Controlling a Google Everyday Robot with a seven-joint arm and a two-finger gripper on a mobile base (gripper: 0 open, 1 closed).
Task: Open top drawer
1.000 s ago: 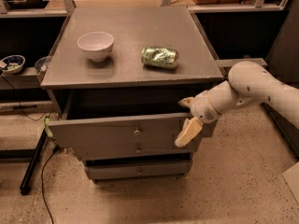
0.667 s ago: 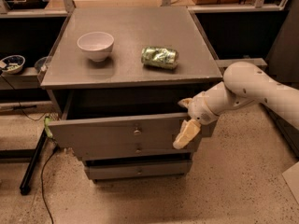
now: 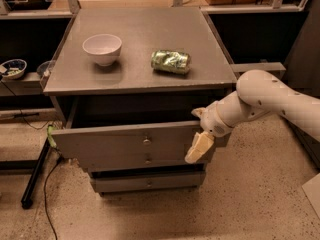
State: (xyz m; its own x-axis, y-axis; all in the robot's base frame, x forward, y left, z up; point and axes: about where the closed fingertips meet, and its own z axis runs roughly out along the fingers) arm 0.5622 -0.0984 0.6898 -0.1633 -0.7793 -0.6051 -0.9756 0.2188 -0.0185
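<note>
The top drawer [image 3: 115, 143] of the grey cabinet is a wide grey front with a small round metal knob [image 3: 146, 141]. It stands pulled out, with its dark inside [image 3: 140, 109] showing under the cabinet top. My gripper [image 3: 199, 147] is at the right end of the drawer front, against its outer face. The white arm [image 3: 270, 99] reaches in from the right. Whether the gripper is touching or holding the front does not show.
A white bowl [image 3: 102, 48] and a crushed green can [image 3: 171, 61] lie on the cabinet top [image 3: 140, 29]. Two shorter drawer fronts [image 3: 148, 160] [image 3: 148, 183] sit below. A black bar [image 3: 35, 174] and a cable lie on the floor at left. A low shelf with bowls [image 3: 12, 68] is far left.
My gripper has shifted slightly down and left along the drawer front's right end. The drawer stays pulled out about as far as before.
</note>
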